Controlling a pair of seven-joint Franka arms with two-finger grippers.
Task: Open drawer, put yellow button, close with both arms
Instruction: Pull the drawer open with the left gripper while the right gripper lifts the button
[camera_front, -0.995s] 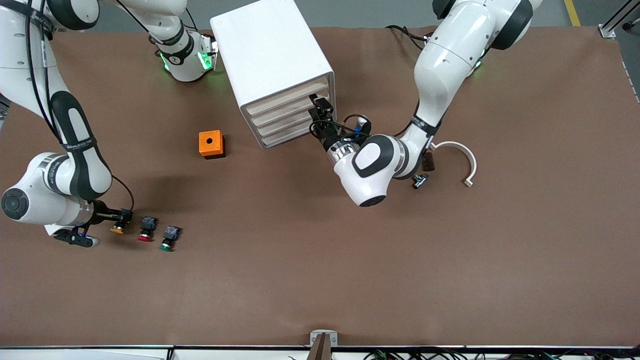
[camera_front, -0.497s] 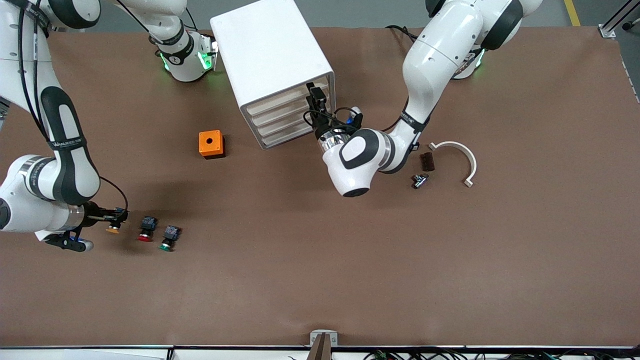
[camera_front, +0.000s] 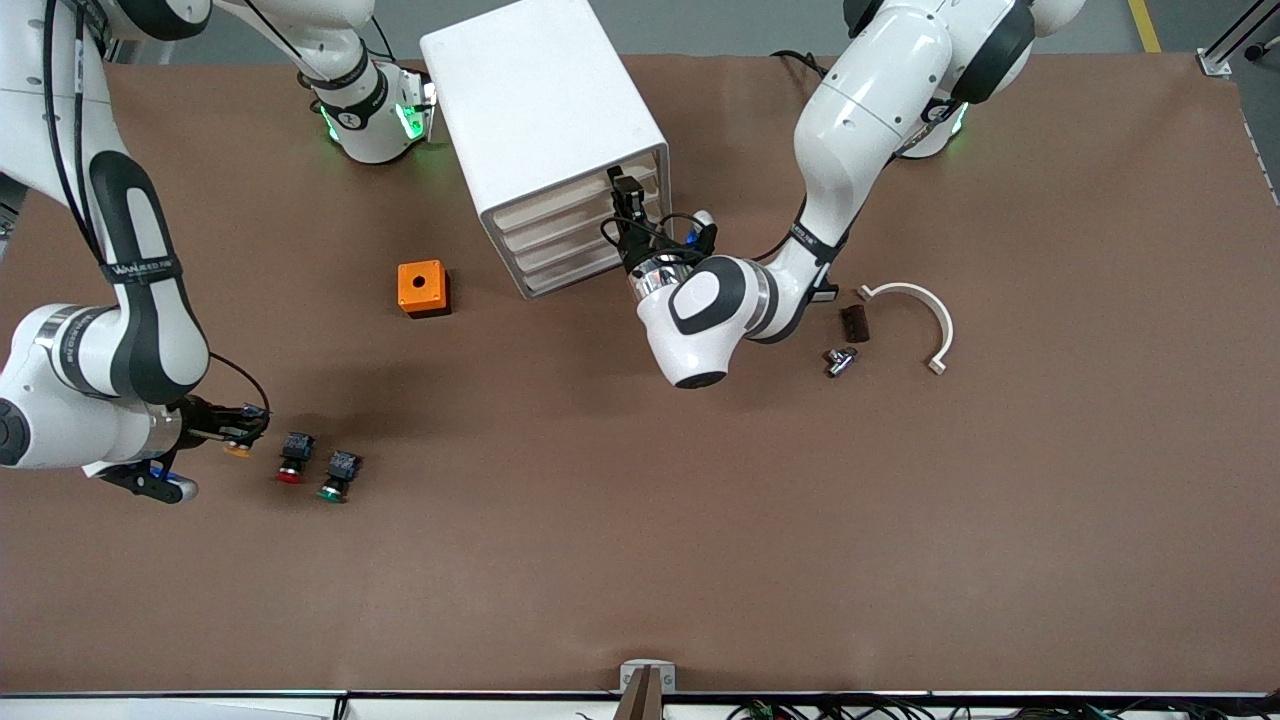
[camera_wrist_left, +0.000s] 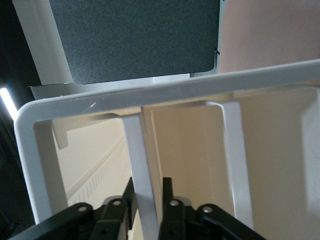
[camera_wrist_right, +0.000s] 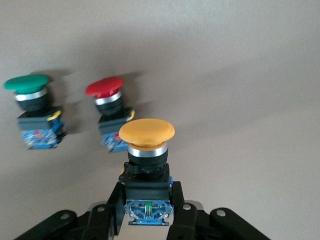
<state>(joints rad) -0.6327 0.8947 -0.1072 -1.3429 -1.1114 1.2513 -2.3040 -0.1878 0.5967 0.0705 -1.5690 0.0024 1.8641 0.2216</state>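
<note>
The white cabinet (camera_front: 540, 100) stands near the robots' bases, and its top drawer (camera_front: 570, 192) looks shut. My left gripper (camera_front: 626, 195) is at that drawer's front. In the left wrist view its fingers (camera_wrist_left: 148, 187) are closing around a white lip (camera_wrist_left: 137, 150) at the edge of the drawer front (camera_wrist_left: 95, 150). My right gripper (camera_front: 243, 436) is at the right arm's end of the table. It is shut on the black body of the yellow button (camera_front: 237, 451). In the right wrist view the button (camera_wrist_right: 146, 131) stands cap-up between the gripper's fingers (camera_wrist_right: 145, 194).
A red-capped button (camera_front: 292, 468) and a green-capped button (camera_front: 335, 482) lie beside the yellow one. An orange box (camera_front: 421, 287) sits beside the cabinet. A white arc (camera_front: 915, 310), a brown block (camera_front: 853, 323) and a small metal part (camera_front: 838, 360) lie toward the left arm's end.
My left gripper has moved a little at the top drawer's front. My right gripper, with the yellow button in it, has shifted slightly.
</note>
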